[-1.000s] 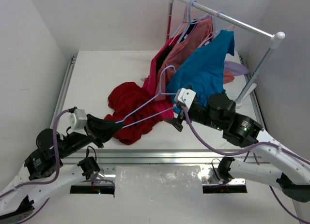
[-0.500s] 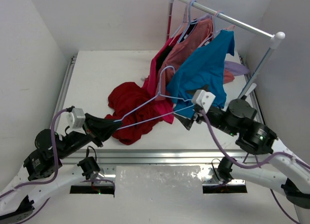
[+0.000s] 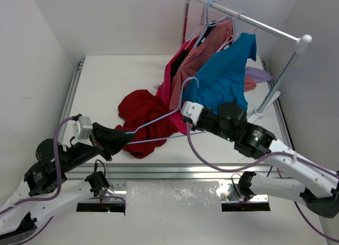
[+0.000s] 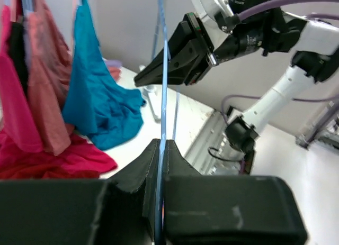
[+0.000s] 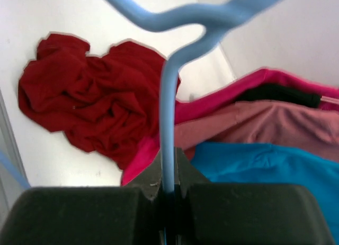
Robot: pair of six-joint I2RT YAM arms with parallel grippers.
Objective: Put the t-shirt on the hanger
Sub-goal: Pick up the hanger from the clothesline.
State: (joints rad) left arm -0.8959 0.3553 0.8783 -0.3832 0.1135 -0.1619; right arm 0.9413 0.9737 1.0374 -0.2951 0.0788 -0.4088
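Left gripper (image 3: 123, 134), at 7 o'clock from the t-shirt (image 3: 139, 108): jaws clamped on one corner of the hanger (image 3: 156, 119). T-shirt: crumpled on the table (image 3: 106, 75), partly beneath the hanger; I judge it soft, light and limp, best taken at the collar. Hanger: thin, probably springy and slippery. Right gripper (image 3: 186, 110), at 3 o'clock: jaws pinching the hanger's neck.

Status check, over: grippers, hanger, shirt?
Left gripper, right gripper both shut on thin pale-blue hanger. Crumpled dark crimson cloth t-shirt on table, off hanger. Hanging shirts close behind.
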